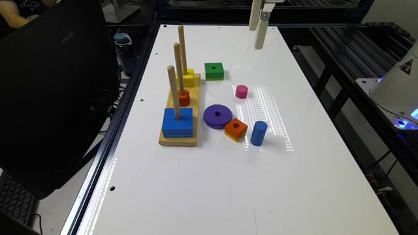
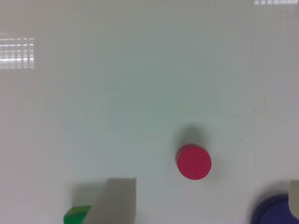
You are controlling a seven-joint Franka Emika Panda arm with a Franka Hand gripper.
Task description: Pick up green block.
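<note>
The green block point(image 1: 214, 70) lies flat on the white table point(image 1: 228, 182), just to the exterior view's right of the wooden peg base point(image 1: 196, 98). It is a dark green square with a round centre hole and a thin lighter layer underneath. My gripper point(image 1: 256, 39) hangs high above the far part of the table, up and to the exterior view's right of the block and apart from it. In the wrist view the gripper point(image 2: 207, 186) is open with nothing between its fingers. One finger point(image 2: 117, 203) hides most of the green block point(image 2: 77, 215), leaving a corner in sight.
A pink cylinder point(image 1: 241, 91) point(image 2: 193, 162), a purple ring point(image 1: 217, 116) point(image 2: 273, 210), an orange square block point(image 1: 235, 129) and a blue cylinder point(image 1: 258, 133) lie near the table's middle. The peg base carries yellow, orange and blue pieces on three tall pegs. A laptop point(image 1: 55, 98) stands off the table.
</note>
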